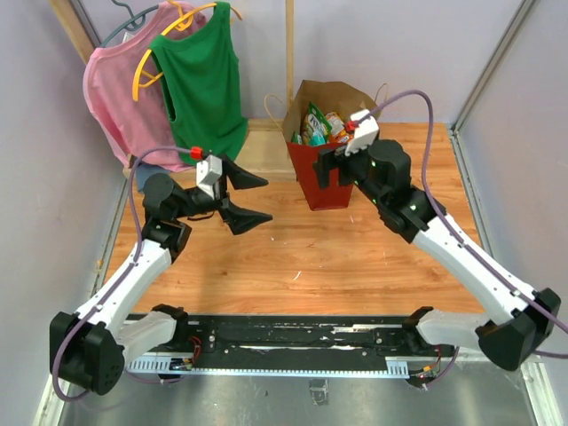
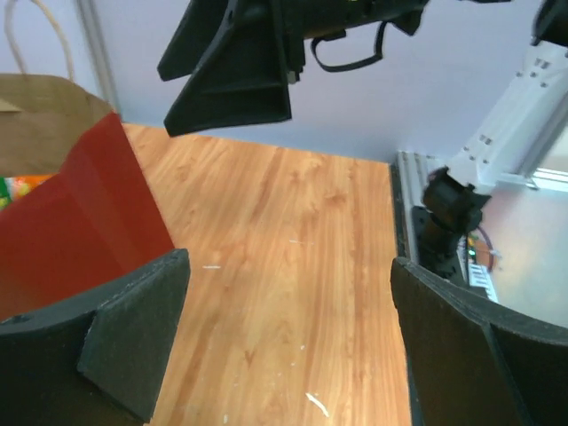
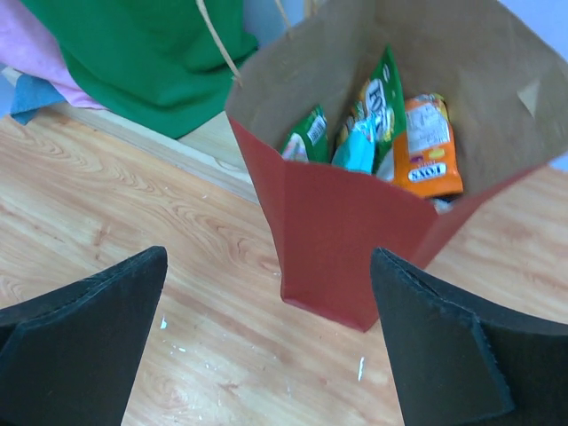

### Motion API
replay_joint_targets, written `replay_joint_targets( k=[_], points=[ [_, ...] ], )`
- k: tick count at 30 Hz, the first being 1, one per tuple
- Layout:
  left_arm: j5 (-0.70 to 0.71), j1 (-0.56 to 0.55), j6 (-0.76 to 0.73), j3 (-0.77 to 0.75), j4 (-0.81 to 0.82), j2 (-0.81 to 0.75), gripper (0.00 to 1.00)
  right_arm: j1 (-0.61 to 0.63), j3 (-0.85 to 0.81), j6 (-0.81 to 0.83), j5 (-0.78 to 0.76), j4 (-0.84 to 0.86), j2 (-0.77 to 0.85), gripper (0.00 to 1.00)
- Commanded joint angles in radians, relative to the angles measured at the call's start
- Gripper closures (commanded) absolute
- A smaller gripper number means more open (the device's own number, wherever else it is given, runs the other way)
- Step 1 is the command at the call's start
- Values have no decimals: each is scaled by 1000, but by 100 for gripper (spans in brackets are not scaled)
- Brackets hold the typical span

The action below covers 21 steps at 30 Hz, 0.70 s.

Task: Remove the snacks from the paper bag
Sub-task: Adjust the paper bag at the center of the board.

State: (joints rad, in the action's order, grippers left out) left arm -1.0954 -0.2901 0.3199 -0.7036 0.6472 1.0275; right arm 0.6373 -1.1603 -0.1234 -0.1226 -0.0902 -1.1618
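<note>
The paper bag (image 1: 321, 182), red outside and brown inside, stands upright and open at the back of the table. Inside it are snacks (image 1: 315, 124): a small green packet (image 3: 308, 138), a taller green packet (image 3: 383, 89), a light blue one (image 3: 355, 151) and an orange one (image 3: 430, 146). My right gripper (image 1: 332, 170) is open and empty just in front of the bag's red face (image 3: 355, 240), well above the table. My left gripper (image 1: 268, 199) is open and empty, to the left of the bag, pointing toward it. The bag's red corner (image 2: 80, 231) shows in the left wrist view.
A green tank top (image 1: 202, 80) and a pink shirt (image 1: 120, 98) hang on hangers at the back left. Grey walls close in both sides. A metal rail (image 1: 293, 342) runs along the near edge. A wooden ledge (image 3: 200, 146) lies behind the bag.
</note>
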Motion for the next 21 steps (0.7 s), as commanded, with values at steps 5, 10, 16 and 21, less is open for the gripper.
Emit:
replay_joint_targets(
  k=[5,10,16,21],
  points=[
    [739,-25,-32,-200,-400,84,0,41,-386,185,89,-210,-267,7],
    [864,-16,109,-262,-456,205,0,40,-491,200,-3,-290,-360,15],
    [995,-62,143,-372,-517,325,0,-94,-393,93,-3,-238,-283,20],
    [1132,-118,138,-434,-518,377,0,-281,-331,-31,17,-253,-261,20]
  ],
)
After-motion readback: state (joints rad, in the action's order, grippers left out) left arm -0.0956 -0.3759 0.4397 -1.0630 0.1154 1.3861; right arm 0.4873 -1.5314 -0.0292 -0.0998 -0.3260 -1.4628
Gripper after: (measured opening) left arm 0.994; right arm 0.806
